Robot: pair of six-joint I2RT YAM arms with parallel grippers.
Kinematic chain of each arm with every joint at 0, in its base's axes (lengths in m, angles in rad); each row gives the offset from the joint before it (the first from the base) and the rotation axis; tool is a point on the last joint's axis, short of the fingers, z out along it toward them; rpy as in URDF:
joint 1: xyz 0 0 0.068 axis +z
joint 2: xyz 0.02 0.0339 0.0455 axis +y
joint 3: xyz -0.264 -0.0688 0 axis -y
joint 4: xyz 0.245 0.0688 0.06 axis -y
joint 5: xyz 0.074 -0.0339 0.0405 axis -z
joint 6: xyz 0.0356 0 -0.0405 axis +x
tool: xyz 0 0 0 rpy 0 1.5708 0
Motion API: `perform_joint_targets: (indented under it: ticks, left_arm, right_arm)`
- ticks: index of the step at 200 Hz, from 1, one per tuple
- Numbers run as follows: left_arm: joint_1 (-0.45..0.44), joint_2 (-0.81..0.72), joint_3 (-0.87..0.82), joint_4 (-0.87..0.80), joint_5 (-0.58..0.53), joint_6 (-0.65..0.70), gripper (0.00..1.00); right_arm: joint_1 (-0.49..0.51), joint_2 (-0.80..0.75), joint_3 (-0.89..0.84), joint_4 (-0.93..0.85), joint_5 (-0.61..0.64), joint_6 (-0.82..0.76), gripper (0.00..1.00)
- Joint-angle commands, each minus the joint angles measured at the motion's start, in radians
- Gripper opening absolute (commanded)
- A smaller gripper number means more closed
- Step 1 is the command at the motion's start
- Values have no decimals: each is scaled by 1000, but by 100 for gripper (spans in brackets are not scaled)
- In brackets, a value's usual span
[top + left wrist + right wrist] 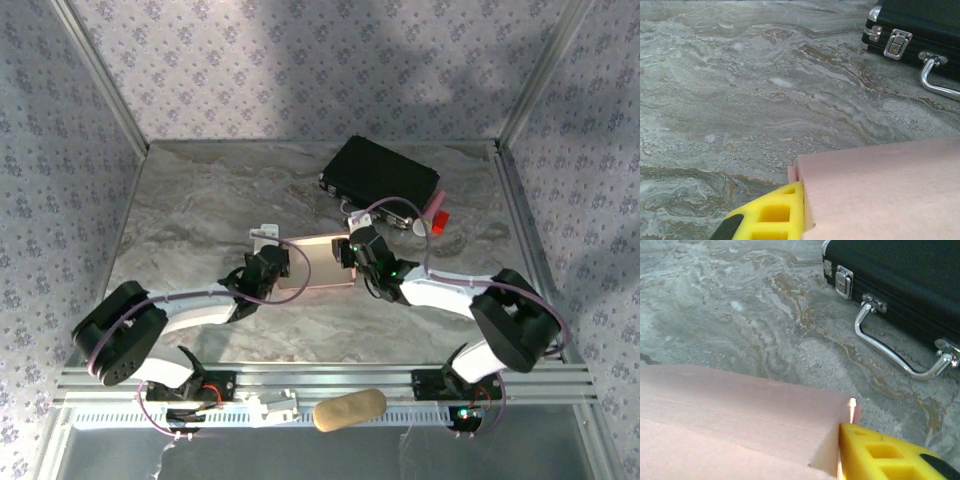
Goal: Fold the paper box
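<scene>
On the marbled grey table (pixel 200 200), left gripper (pixel 275 262) pinches the thin, matte pink paper box (pixel 318 262); right gripper (pixel 352 252): cannot tell.

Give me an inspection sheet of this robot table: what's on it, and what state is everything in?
Surface: marbled grey table, no spills seen.
Job's things: paper box, pale pink, lying flat between the two tools.
Clutter: black case with metal latches behind the box; small red item beside the case; tan oval object on the near rail.
Grippers: left tool shut at the box's left edge; right tool at its right edge, opening unclear.
Cables: purple cables loop along both arms.
Surroundings: patterned walls, metal frame posts.
</scene>
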Motion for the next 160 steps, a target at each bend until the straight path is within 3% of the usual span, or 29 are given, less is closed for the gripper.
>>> perform_joint_targets:
  ticks: [1, 60, 94, 110, 137, 160]
  left_arm:
    - [-16, 24, 26, -51, 39, 30, 0]
    - [-20, 36, 39, -44, 42, 39, 0]
    - [-26, 45, 52, -52, 40, 38, 0]
    - [-26, 42, 57, -57, 39, 40, 0]
    - [-27, 39, 57, -63, 39, 43, 0]
    - [-28, 41, 60, -60, 40, 42, 0]
  right_arm:
    - [23, -109, -20, -120, -115, 39, 46]
    - [32, -496, -62, -412, -254, 101, 57]
    - [14, -564, 58, -579, -261, 97, 59]
    - [-9, -577, 157, -666, -214, 178, 59]
    - [-190, -479, 386, -905, -257, 341, 60]
    - [-410, -281, 557, -1062, -442, 434, 57]
